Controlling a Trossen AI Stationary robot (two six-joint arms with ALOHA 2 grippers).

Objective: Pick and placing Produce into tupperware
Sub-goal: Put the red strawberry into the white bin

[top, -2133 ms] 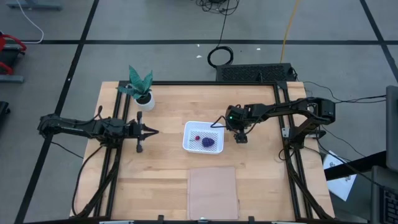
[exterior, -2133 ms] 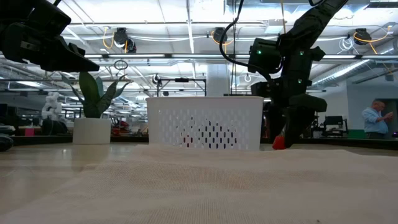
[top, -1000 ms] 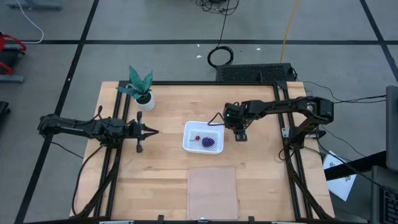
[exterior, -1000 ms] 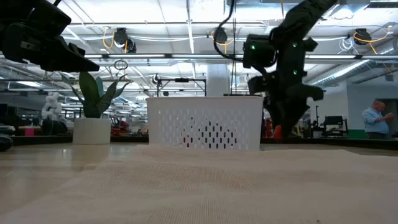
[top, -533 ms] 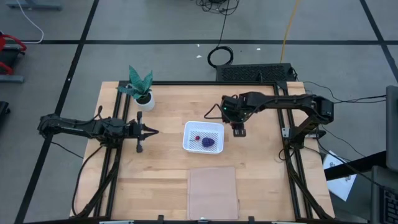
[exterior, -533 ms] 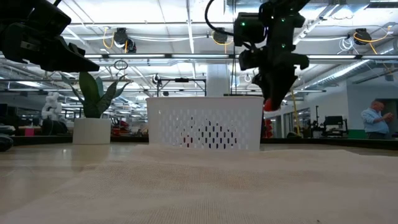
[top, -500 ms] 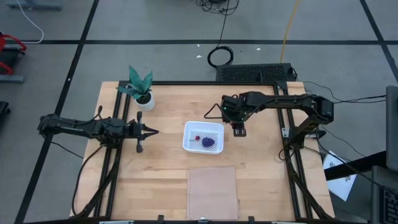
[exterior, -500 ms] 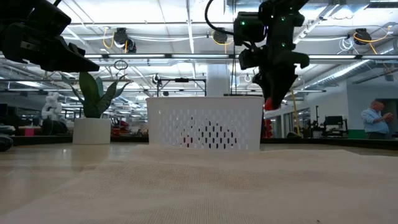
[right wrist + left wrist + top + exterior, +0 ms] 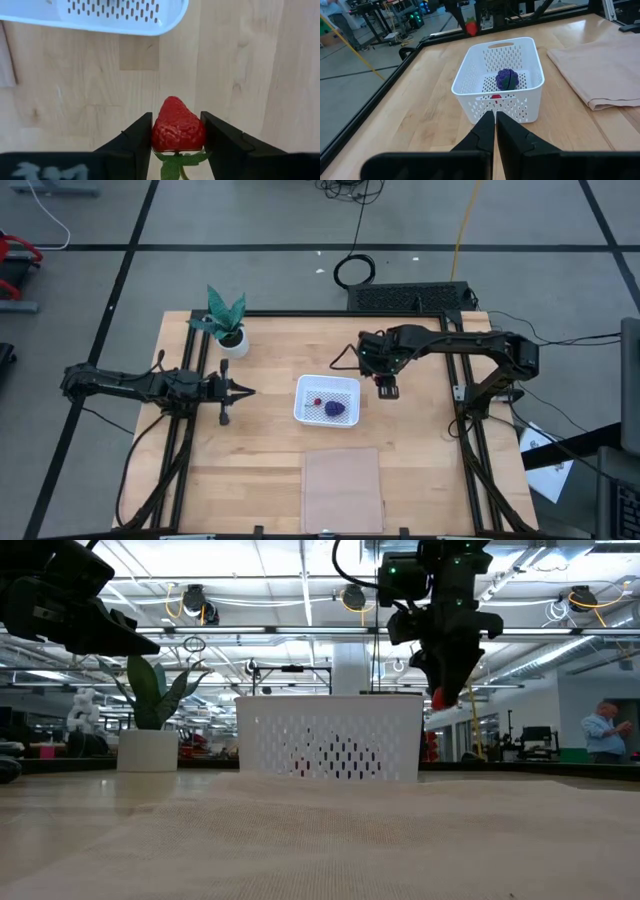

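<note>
The tupperware, a white perforated basket (image 9: 327, 401), stands mid-table on its base. In it lie a purple lumpy cluster (image 9: 506, 78) and a small red piece (image 9: 495, 97). To the right of the basket my right gripper (image 9: 177, 131) hangs in the air, shut on a red strawberry (image 9: 177, 125). In the low view the strawberry (image 9: 438, 698) sits about level with the basket's rim (image 9: 330, 698). My left gripper (image 9: 243, 390) waits shut, left of the basket, pointing at it. My right gripper pinches the strawberry's two sides (image 9: 159, 131) between its two fingers (image 9: 135, 137), at the wide end near the green leaves. The fingers point down from above. The strawberry is lifted clear of the table, its tip pointing down past the fingertips.
A small potted plant (image 9: 227, 322) stands at the far left of the table. A flat beige sheet (image 9: 343, 488) lies at the near edge, in front of the basket. Bare wood lies right of the basket. A person (image 9: 603, 730) stands far off in the room.
My right gripper has risen with the strawberry from close to the table up to about the height of the basket's rim, going almost straight up. It has closed on the fruit.
</note>
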